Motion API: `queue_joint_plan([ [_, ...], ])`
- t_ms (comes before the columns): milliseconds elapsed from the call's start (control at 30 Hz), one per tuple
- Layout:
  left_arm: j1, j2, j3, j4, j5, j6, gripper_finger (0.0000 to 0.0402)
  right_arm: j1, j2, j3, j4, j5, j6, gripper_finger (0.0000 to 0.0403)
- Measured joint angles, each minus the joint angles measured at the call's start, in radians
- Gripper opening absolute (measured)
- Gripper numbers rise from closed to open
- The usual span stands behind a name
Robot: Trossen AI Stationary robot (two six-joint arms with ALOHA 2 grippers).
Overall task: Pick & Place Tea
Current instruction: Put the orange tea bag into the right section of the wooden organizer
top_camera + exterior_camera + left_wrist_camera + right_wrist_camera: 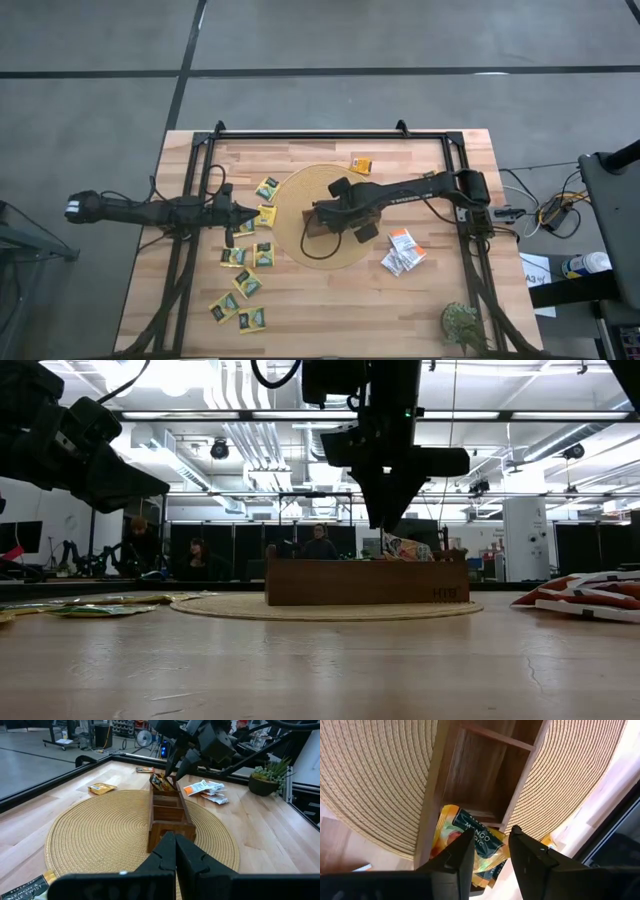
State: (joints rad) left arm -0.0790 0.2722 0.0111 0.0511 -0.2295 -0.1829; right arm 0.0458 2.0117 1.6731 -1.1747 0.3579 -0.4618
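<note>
A brown three-compartment tray (170,810) stands on a round woven mat (300,190). My right gripper (492,847) hangs over the tray's end compartment, the one farthest from my left arm. It points steeply down, its fingers apart. Below them an orange tea packet (465,832) with a dark label leans in that compartment. Yellow-green tea packets (247,282) lie flat on the table's left, one orange packet (360,165) at the far side, white-and-orange ones (405,250) to the right. My left gripper (175,855) is shut and waits at the mat's left edge. My right gripper's fingertips (517,837) stand just above the orange packet's upper edge (487,842), coming from above. I cannot tell whether they touch it. The packet shows its face between them and its lower part rests in the tray.
A small potted plant (462,325) stands at the near right corner. A black frame (330,133) runs along the table's far edge and sides. Bare wood lies near the front edge. People sit in the room beyond the table.
</note>
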Motion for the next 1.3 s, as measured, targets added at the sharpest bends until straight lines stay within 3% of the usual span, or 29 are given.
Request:
queue_joint_plan([
  [500, 0.0, 0.0, 0.0, 0.0, 0.0, 0.0, 0.0, -0.018, 0.001, -0.074, 0.007, 0.0, 0.034, 0.0098],
  [900, 0.0, 0.0, 0.0, 0.0, 0.0, 0.0, 0.0, -0.018, 0.001, -0.073, -0.077, 0.0, 0.069, 0.0014],
  [1300, 0.0, 0.0, 0.0, 0.0, 0.0, 0.0, 0.0, -0.021, -0.005, -0.073, -0.08, 0.009, 0.159, 0.0008],
])
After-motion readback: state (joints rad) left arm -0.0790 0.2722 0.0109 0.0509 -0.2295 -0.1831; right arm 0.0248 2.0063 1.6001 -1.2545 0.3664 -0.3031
